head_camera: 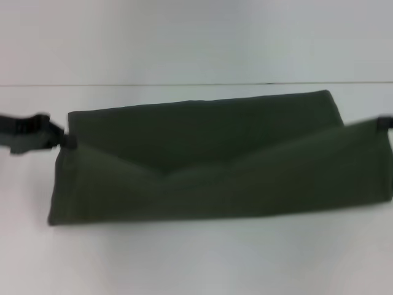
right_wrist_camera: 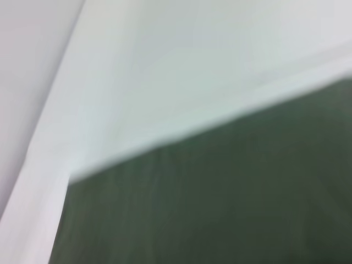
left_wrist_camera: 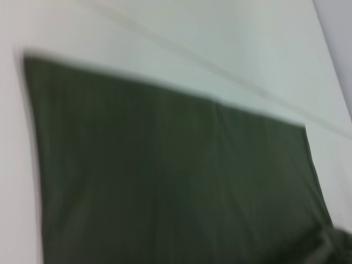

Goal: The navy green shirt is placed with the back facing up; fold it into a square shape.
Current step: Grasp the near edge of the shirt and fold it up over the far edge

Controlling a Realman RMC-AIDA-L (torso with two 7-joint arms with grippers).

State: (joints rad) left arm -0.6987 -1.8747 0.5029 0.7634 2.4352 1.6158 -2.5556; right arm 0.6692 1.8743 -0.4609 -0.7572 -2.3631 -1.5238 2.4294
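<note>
Dark olive cloth, the navy green shirt (head_camera: 202,166) is lying on the white tabletop (head_camera: 196,258), its near edge being raised by the left end effector (head_camera: 66,141) and right end effector (head_camera: 384,122), each pinching a corner. Uneven pulling could skew the fold; bare tabletop surrounds the shirt.
</note>
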